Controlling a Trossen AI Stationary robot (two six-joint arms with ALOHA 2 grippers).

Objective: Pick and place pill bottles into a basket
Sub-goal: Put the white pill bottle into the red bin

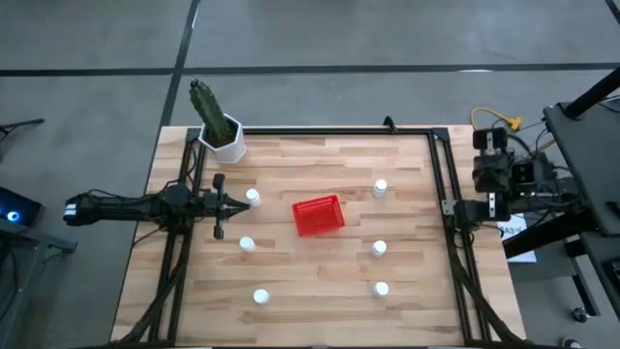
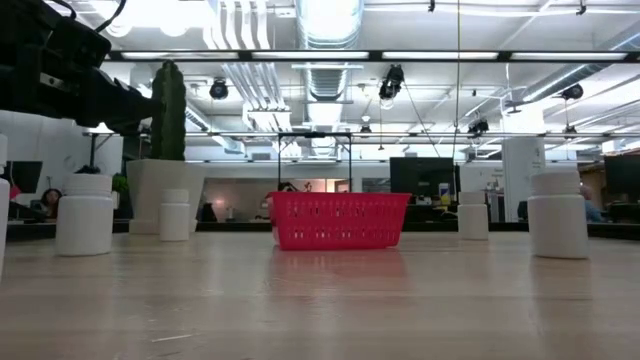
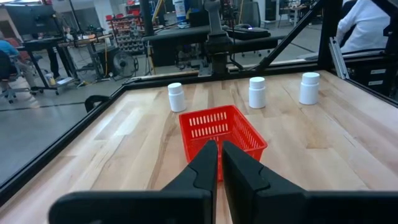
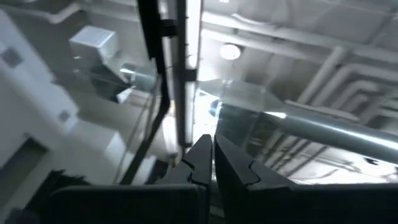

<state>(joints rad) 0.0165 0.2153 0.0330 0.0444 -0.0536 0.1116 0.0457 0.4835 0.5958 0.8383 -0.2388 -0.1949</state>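
Reaching over the table's left side, the left gripper [image 1: 225,204] is pinched nearly closed and empty, just beside a pill bottle [image 1: 253,198]; it should spread its fingers before descending. The empty red basket [image 1: 319,215] sits mid-table. The right gripper [image 4: 210,163], fingers together, is moving at the table's right edge.

Red plastic mesh basket [image 1: 319,215] on pale, matt wooden table [image 1: 320,301]

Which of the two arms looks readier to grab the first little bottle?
The left. Its gripper reaches over the table, right beside a pill bottle and facing the red basket. The right gripper is moving, folded, at the table's right edge, pointing at the ceiling, far from any bottle.
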